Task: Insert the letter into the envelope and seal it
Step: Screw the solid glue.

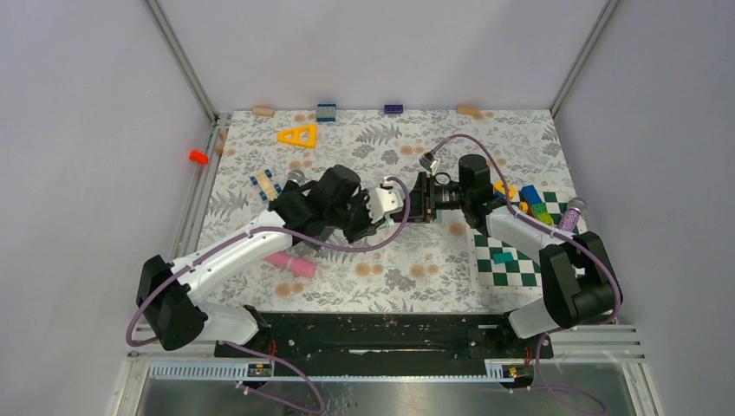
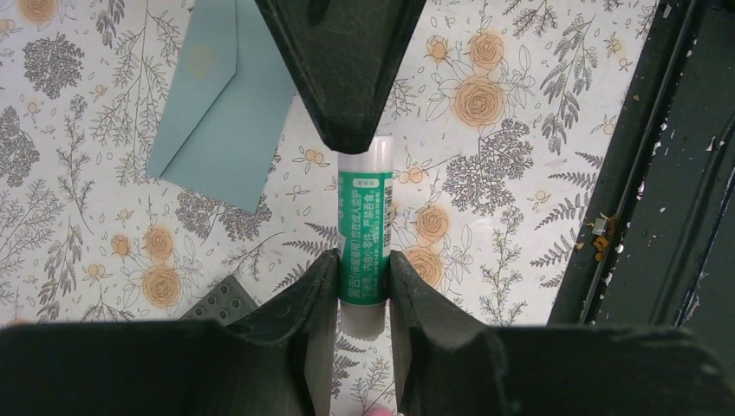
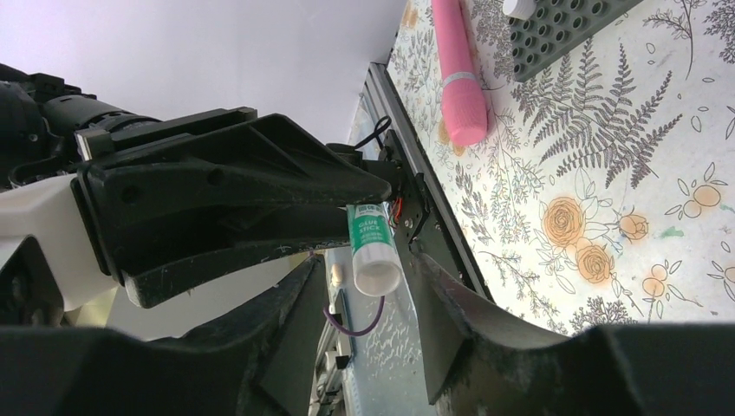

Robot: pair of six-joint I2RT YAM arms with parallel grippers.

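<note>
**Getting the cap off the glue stick cleanly**

We judge the step in hand to be uncapping the glue stick so that the flap can be glued down. The left gripper is clamped on the stick's body and holds it level above the middle of the table. The right gripper faces it from the right. Its jaws stand either side of the stick's white end with a sliver of gap showing, so it is not gripping yet. The envelope lies flat on the flowered tablecloth below, to the right of the stick and apart from it. We cannot see the letter, nor tell whether it is inside.

To do this well we want 3 things:

1. Centre the right jaws on the white end only, clear of the green label, so that they take the cap and not the body.
2. Close firmly before pulling, since smooth plastic may slip.
3. Pull straight along the stick, to the right, against a steady left grip. A sideways tug could twist the stick out of the left jaws.
</note>
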